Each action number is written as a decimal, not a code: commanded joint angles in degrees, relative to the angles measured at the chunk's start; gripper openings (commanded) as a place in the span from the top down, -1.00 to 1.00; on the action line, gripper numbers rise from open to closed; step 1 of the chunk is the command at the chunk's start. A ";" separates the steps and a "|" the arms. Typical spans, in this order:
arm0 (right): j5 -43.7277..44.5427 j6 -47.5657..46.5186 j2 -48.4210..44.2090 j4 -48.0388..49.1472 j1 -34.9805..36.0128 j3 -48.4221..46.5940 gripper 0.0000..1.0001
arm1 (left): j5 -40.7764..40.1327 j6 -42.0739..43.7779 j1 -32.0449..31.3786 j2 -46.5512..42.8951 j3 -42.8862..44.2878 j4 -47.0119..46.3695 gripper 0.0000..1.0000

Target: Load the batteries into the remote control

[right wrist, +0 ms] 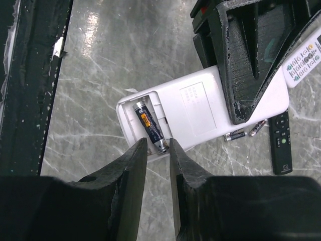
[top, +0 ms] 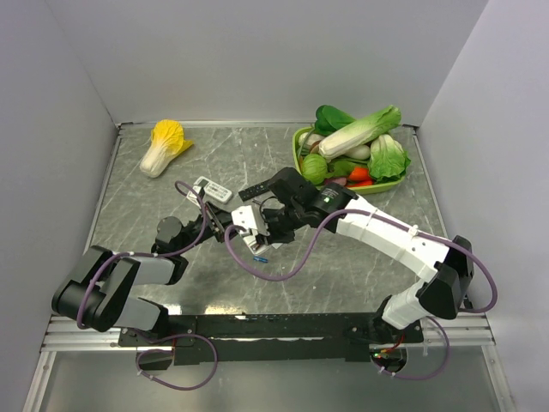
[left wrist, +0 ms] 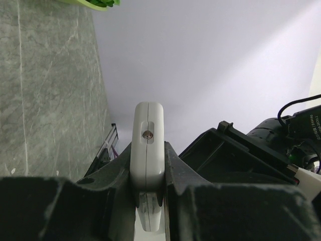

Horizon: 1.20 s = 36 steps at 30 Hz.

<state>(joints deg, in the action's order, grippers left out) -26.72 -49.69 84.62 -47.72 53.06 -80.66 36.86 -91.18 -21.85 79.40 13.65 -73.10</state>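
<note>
Left end effector (left wrist: 148, 168): closed on the light-grey rectangular plastic remote control (right wrist: 200, 108), clamped across its thickness near one end. The remote control is held plain back up, well above the grey marbled tabletop (right wrist: 100, 75).

Right end effector (right wrist: 158, 144): fingers a narrow gap apart, wider than a cell, with nothing gripped. It hangs directly over the open battery compartment (right wrist: 161, 113) at the free end of the remote control.

One small blue cylindrical battery (right wrist: 148, 124) sits in the compartment. Its near silvery end lies right under the gap between the right fingers. Its long axis appears to run across the remote control's width, parallel to the short end edge. The bay beside it looks unfilled (judgement).

Two loose batteries (right wrist: 235, 135) lie on the tabletop beside the remote control's long edge, between it and a slim black remote (right wrist: 280, 143). Seen from the right wrist they are off to the right of the right end effector, lying at a slant to each other. The right arm is the free one and the nearer, so the next pick probably falls to it.

Hard to make out:
- The left end effector covers part of the remote control's back.
- A smaller white remote (right wrist: 306, 52) is cut off at the frame edge.
- The top view shows the compartment too small to read.
- Battery polarity marks are not legible.
</note>
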 commanded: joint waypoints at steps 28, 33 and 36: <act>7.03 -4.01 1.43 -5.98 3.28 -4.94 0.91 | 0.49 -0.14 -0.30 -0.21 0.94 -33.51 0.97; 9.32 -4.27 0.20 -5.98 3.28 -4.68 0.97 | 0.49 -0.14 -0.30 -0.21 0.94 -33.51 0.97; 10.63 -4.45 -0.33 -6.24 3.28 -4.68 0.98 | 0.40 -0.14 -0.30 -0.03 0.85 -33.60 0.97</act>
<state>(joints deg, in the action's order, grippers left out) -20.32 -52.71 87.18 -52.23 56.40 -83.46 37.23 -90.50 -21.85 79.40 13.63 -72.62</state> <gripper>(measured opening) 0.164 0.252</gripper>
